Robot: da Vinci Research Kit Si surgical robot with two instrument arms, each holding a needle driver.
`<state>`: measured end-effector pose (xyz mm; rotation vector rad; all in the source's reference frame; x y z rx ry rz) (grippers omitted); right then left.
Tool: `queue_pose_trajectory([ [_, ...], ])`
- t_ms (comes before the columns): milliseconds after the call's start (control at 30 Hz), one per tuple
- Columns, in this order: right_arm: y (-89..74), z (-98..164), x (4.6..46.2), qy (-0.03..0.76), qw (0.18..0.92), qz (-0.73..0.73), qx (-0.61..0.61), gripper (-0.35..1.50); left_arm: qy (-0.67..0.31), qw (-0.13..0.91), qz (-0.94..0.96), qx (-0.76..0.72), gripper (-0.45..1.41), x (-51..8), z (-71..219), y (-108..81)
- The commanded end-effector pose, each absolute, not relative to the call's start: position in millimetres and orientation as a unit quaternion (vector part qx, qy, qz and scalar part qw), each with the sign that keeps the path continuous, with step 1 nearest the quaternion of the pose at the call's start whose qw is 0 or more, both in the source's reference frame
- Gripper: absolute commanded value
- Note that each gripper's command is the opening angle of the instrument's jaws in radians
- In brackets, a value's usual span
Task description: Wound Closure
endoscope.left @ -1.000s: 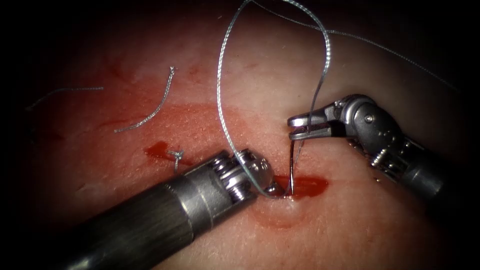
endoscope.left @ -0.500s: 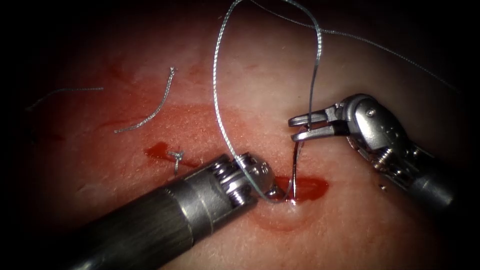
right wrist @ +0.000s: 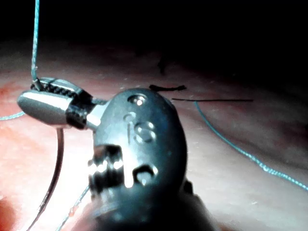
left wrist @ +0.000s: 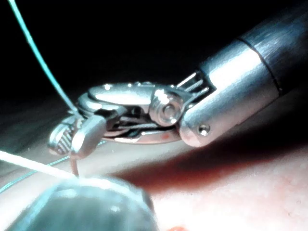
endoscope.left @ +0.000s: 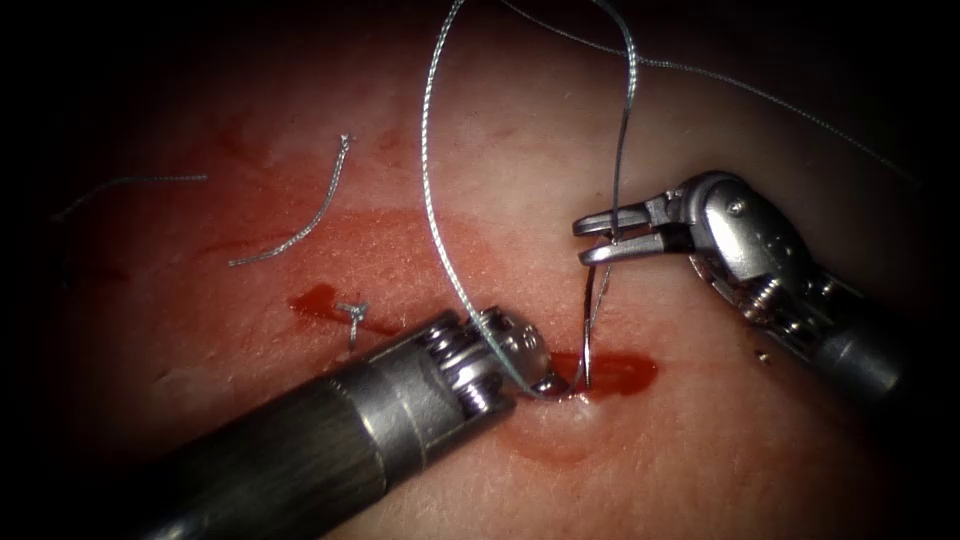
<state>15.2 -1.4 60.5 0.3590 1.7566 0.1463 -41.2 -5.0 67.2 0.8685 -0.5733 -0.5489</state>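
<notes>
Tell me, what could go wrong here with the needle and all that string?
The right pincer pinches the needle only at its thread end, so it might twist or slip while its tip sits in the tissue at the cut. The thread loops over the left pincer and could snag there.

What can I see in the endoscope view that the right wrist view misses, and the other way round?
Endoscope view: the left tool at the cut, what it holds unclear; the needle reaching down to that cut; loose thread ends to the left. Right wrist view: the right tool up close, its ridged grip shut on the needle's tail where the thread joins. Both: that tool, needle, thread, tissue.
</notes>
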Motion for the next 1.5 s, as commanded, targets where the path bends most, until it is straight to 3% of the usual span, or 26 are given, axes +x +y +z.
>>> queue_pose_trajectory([
  [33,-0.6,59.8,15.4,0.765,0.619,0.069,0.162,-0.35,-0.273,0.832,-0.259,0.407,-0.45,-41.7,66.5,-4.0],
  [633,-2.3,58.5,15.1,0.738,0.600,0.184,0.248,-0.35,-0.273,0.832,-0.259,0.407,-0.45,-42.1,66.1,-4.7],
  [1500,-6.0,60.8,15.9,0.707,0.463,0.405,0.348,-0.35,-0.273,0.832,-0.259,0.407,-0.45,-42.2,66.3,-5.2],
])
